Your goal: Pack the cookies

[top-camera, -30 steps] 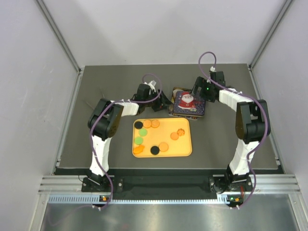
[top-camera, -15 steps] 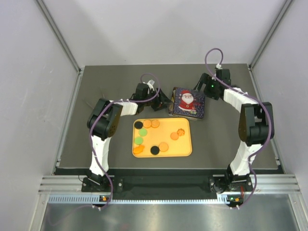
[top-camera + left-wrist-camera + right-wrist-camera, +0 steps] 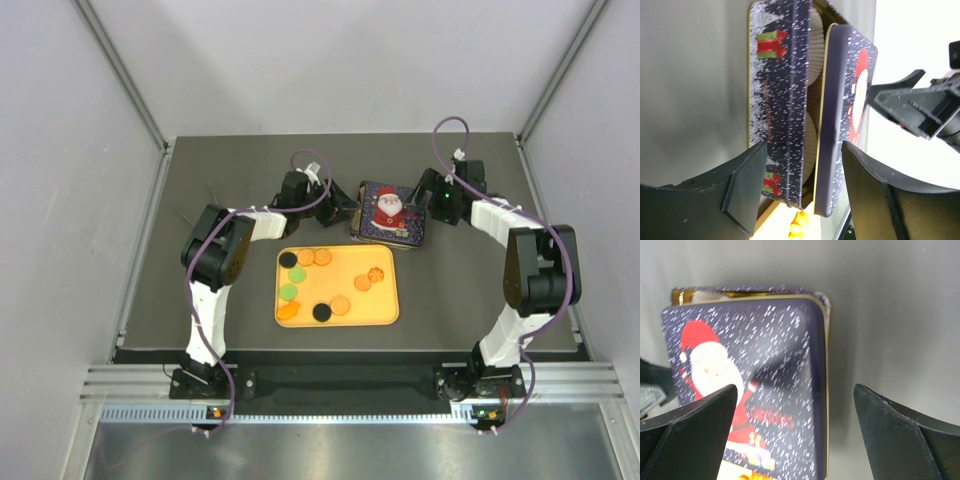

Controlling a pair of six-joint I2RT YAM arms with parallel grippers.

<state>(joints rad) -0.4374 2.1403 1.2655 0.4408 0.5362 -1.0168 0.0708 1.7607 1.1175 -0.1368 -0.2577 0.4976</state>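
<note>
The left gripper point(image 3: 803, 146) stands wide, its two fingers straddling the left end of the tin point(image 3: 780, 100). One finger lies low by the tin's side wall and the other close beside the lid point(image 3: 780, 355). Whether they press on it, I cannot tell.

The right gripper point(image 3: 795, 390) is spread wide and grips nothing. It hangs over the table point(image 3: 470, 290) at the tin's far right corner, just clear of it.

There is one tin and one lid, dark blue with white flecks and a Santa on top. The lid sits skewed on the tin with one long side lifted, and at least two white paper cups point(image 3: 815, 55) show in the gap.

Just near of the tin lies one orange tray point(image 3: 388, 305), at the middle of the table between the two arms. Ten cookies point(image 3: 340, 304) lie on it, as far as I can count: six orange, two green and two black.

- Three sit in a row at the far left corner, one black and two orange.
- The two green ones lie just near of those, down the left side.
- One orange is at the near left corner, and it may be two overlapping.
- One black and one orange lie side by side near the middle.
- Two orange, one with a scalloped edge, lie toward the right.
</note>
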